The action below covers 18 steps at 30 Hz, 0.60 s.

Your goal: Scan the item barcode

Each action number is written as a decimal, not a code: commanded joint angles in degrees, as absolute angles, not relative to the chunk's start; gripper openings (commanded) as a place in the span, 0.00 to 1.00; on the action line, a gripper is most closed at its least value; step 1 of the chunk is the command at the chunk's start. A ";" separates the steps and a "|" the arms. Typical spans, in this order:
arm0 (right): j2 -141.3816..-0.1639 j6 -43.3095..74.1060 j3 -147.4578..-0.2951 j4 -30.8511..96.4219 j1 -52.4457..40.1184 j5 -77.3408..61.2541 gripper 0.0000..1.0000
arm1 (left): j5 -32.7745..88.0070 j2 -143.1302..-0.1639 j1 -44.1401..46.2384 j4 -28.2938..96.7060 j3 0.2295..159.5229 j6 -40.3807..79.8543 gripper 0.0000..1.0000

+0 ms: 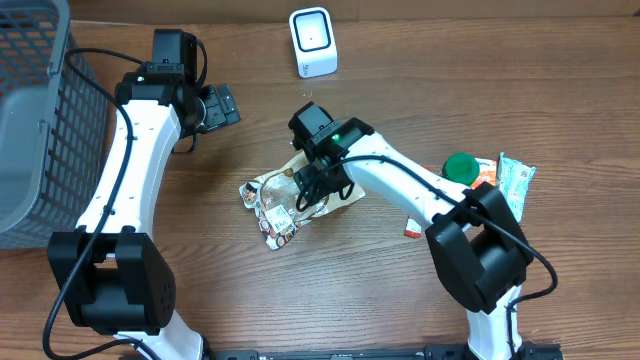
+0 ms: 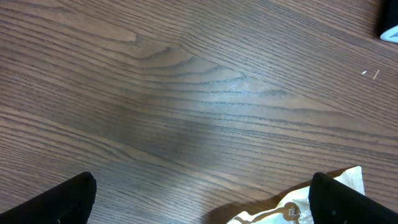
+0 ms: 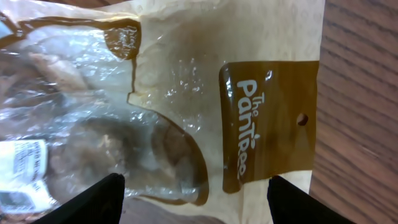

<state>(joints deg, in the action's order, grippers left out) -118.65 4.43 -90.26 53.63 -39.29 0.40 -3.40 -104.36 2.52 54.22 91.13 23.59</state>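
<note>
Overhead, the snack bag point(image 1: 275, 205) lay mid-table, nearer than the white scanner point(image 1: 313, 42), with the right gripper point(image 1: 318, 185) over its right end. Only the right wrist view showed its brown label point(image 3: 267, 124), with the fingers point(image 3: 93, 199) spread wide above the bag, gripping nothing. The left gripper point(image 1: 222, 105), far left, stood wide open and empty over bare table point(image 2: 186, 93).
</note>
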 commanded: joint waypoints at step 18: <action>-119.72 4.47 -89.95 51.59 -40.58 3.33 0.65 | -3.14 -103.39 2.68 54.11 92.07 24.01 1.00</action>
